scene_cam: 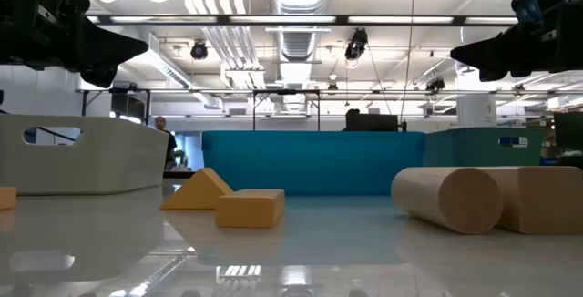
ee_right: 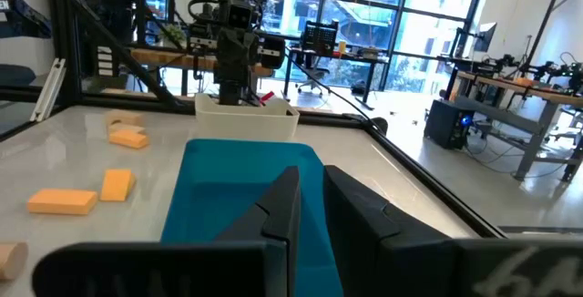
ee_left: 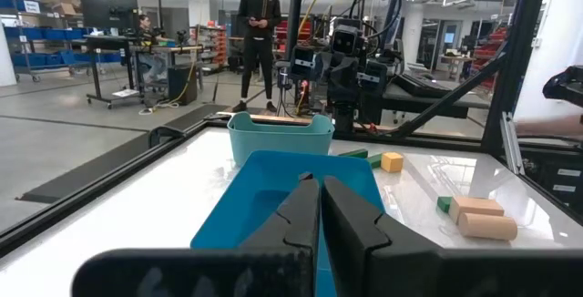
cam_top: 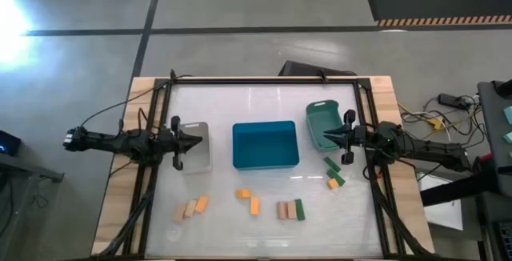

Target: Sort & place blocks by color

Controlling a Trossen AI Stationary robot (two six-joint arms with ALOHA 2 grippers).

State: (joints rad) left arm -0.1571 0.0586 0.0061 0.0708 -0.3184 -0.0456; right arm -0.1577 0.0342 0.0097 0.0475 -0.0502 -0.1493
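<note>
The blocks lie loose on the white table's near half. Two tan blocks (cam_top: 185, 210) and an orange one (cam_top: 202, 203) sit near-left. Two orange blocks (cam_top: 249, 199) lie near the middle, beside two tan pieces (cam_top: 286, 210) and a green one (cam_top: 300, 209). Two green blocks (cam_top: 334, 170) and an orange one (cam_top: 332, 184) lie to the right. My left gripper (cam_top: 200, 141) (ee_left: 321, 183) hovers shut over the grey-white bin (cam_top: 196, 153). My right gripper (cam_top: 322, 138) (ee_right: 310, 174) hovers shut, with a thin slit, over the teal bin (cam_top: 322, 115). Neither holds anything.
A blue bin (cam_top: 266, 163) stands mid-table between the two grippers, with the grey-white bin on its left and the teal bin on its right. A black frame (cam_top: 264, 80) runs round the table's edges. A person (ee_left: 259, 24) stands far off in the room.
</note>
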